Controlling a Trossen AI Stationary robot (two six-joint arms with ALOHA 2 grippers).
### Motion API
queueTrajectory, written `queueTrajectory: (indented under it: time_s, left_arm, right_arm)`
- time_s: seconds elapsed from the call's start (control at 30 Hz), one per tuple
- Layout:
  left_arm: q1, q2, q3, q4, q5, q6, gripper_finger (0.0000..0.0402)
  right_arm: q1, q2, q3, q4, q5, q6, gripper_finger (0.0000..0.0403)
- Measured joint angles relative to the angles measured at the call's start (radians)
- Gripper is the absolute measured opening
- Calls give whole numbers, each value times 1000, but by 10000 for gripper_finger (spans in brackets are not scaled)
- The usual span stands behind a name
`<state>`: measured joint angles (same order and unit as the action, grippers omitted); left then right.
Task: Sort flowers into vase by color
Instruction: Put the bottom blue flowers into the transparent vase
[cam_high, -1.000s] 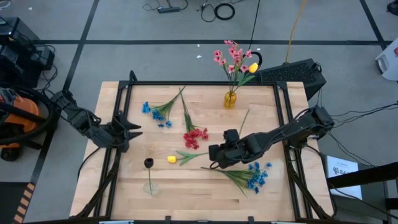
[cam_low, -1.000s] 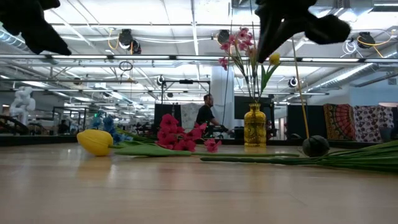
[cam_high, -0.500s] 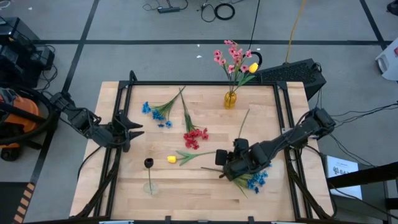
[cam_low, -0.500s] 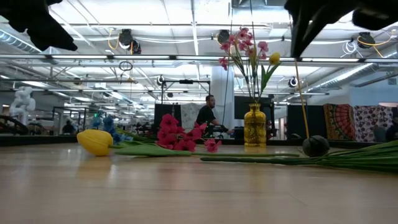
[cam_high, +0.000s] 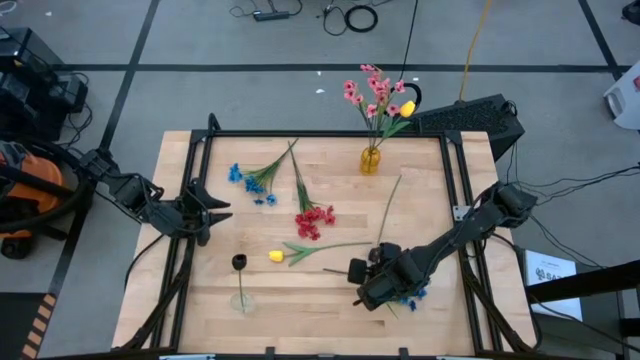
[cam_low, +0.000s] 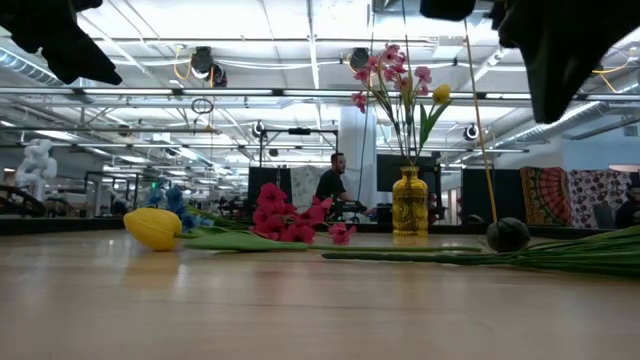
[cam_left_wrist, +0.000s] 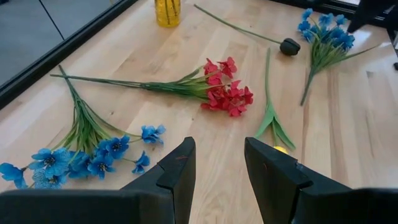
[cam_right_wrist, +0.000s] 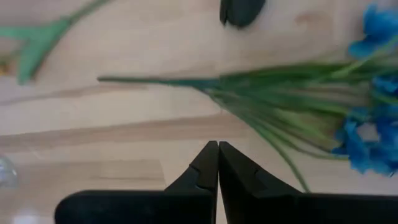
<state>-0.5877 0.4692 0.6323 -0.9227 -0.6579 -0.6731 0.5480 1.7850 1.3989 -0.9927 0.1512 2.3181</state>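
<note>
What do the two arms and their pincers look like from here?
Both arms are dark, jointed and near black. The left pincer has two broad, flat, angular black fingers. The right pincer has black fingers tapering to narrow tips. No markings show.

Orange vacuum (cam_high: 25, 195) (floor, beside table (cam_high: 320, 305)).

two dark, near-black jointed arms, built of boxy links with rounded joint housings. left gripper (cam_left_wrist: 214, 171): two broad, flat matte-black fingers with angular, stepped inner faces and bevelled tips. right gripper (cam_right_wrist: 218, 165): two slim black fingers tapering to points from a wide black base bar, each with a small notch on its inner edge. black cables trail from the right arm's base at the table edge.
</note>
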Motion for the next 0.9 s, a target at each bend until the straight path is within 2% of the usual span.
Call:
queueTrajectory:
  time_s: [0.17,0.47,0.9]
  left_arm:
    - [0,2,0,-1,0,0,143]
    - [-1,2,0,-3,41,5,143]
    - [-1,3,0,-6,60,33,143]
  right_arm:
    - [-1,47,0,58,-52,11,4]
    - [-7,90,0,106,-79,20,10]
    - [-36,131,0,111,-74,-29,109]
